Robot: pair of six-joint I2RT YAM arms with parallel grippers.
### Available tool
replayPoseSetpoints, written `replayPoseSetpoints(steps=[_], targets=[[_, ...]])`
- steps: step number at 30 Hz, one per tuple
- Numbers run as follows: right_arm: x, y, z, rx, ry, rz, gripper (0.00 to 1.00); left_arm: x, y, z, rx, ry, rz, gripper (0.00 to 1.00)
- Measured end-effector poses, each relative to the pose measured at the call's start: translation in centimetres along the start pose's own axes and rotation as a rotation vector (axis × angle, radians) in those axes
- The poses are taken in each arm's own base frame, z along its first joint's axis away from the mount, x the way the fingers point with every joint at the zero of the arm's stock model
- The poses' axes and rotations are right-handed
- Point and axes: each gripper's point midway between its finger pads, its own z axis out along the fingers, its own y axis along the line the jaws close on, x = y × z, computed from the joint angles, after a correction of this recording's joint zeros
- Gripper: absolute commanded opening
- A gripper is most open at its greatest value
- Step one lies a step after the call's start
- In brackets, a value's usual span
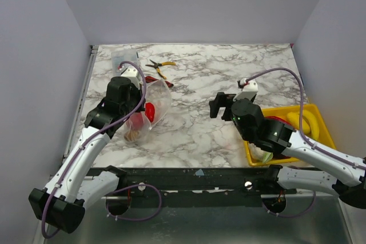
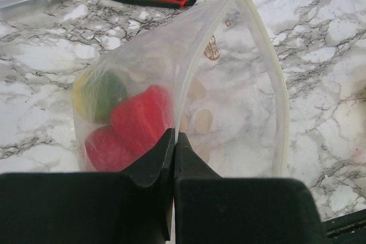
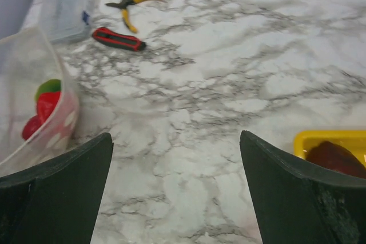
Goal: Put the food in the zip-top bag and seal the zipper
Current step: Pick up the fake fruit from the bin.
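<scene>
The zip-top bag [image 1: 155,100] stands at the left of the table with its mouth open. In the left wrist view the bag [image 2: 229,95] holds red food pieces [image 2: 140,121] and a green one [image 2: 106,92]; its zipper [image 2: 269,55] runs along the open rim. My left gripper [image 2: 173,136] is shut on one edge of the bag's mouth, and it also shows in the top view [image 1: 139,106]. My right gripper [image 1: 220,107] is open and empty above the table's middle, apart from the bag [image 3: 34,101]. A maroon piece [image 3: 337,158] lies in the yellow tray [image 3: 326,136].
The yellow tray [image 1: 320,115] sits at the right with a yellow piece [image 1: 302,121] and a pale green one [image 1: 266,154]. Behind the bag are a red utility knife [image 3: 117,38], yellow-handled pliers [image 3: 134,4] and a rigid clear box [image 3: 66,4].
</scene>
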Motion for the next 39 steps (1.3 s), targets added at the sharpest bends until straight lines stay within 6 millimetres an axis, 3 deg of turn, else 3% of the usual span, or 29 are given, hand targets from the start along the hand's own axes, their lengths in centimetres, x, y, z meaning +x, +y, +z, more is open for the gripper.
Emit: replayPoseSetpoints(steps=[4, 10, 13, 22, 30, 36, 39], targets=[[1.7, -5.7, -0.2, 0.18, 0.026, 0.034, 0.95, 0.4, 0.0, 0.4, 0.001, 0.019, 0.001, 0.0], [4.3, -17.3, 0.7, 0.559, 0.123, 0.148, 0.91, 0.5, 0.0, 0.6, 0.001, 0.025, 0.001, 0.0], [6.1, -20.7, 0.8, 0.662, 0.202, 0.201, 0.89, 0.5, 0.0, 0.6, 0.001, 0.024, 0.001, 0.0], [12.1, -21.4, 2.1, 0.678, 0.44, 0.261, 0.84, 0.5, 0.0, 0.6, 0.001, 0.025, 0.001, 0.0], [14.3, -21.4, 1.7, 0.681, 0.499, 0.305, 0.85, 0.5, -0.1, 0.5, 0.002, 0.025, 0.001, 0.0], [16.6, -22.6, 1.4, 0.738, 0.551, 0.314, 0.85, 0.5, -0.1, 0.5, 0.002, 0.025, 0.001, 0.0], [16.7, -22.8, 1.5, 0.747, 0.549, 0.313, 0.82, 0.5, -0.1, 0.5, 0.002, 0.025, 0.001, 0.0]])
